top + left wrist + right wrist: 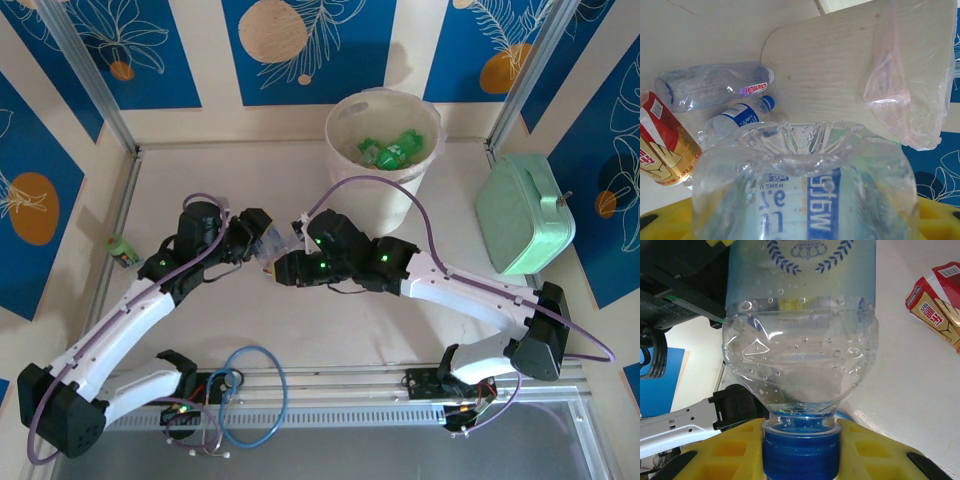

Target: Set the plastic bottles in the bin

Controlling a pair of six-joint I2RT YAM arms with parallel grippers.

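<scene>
**Two grippers on one clear bottle, on the near side of the bin**

In the top view both arms were bent toward the middle of the table [250, 180]. The left arm rose slantwise from its base at the near left corner, and its wrist was turned to the right. The right arm stretched from the near right side, long and low, to the left. The left gripper [258, 240] and the right gripper [287, 266] met nose to nose, with the clear bottle [800, 340] held between them.

The right wrist camera showed the blue cap [800, 460] pinched between the yellow pads [725, 452], one on each side. In the left wrist view the body of the same bottle sat between the left pads [670, 220], which lay against its sides, with the bottle's base pointing away from the camera.

The bin [385, 190] stood at the far edge and already had green bottles [390, 152] inside. A mint-green case [525, 215] stood to its right.

Other bottles lay on the table — a clear one with a pink label [715, 86], a blue-capped one [737, 120] beside it, and a red-and-gold can [662, 142] near both. A green bottle [122, 250] lay at the left edge.
</scene>
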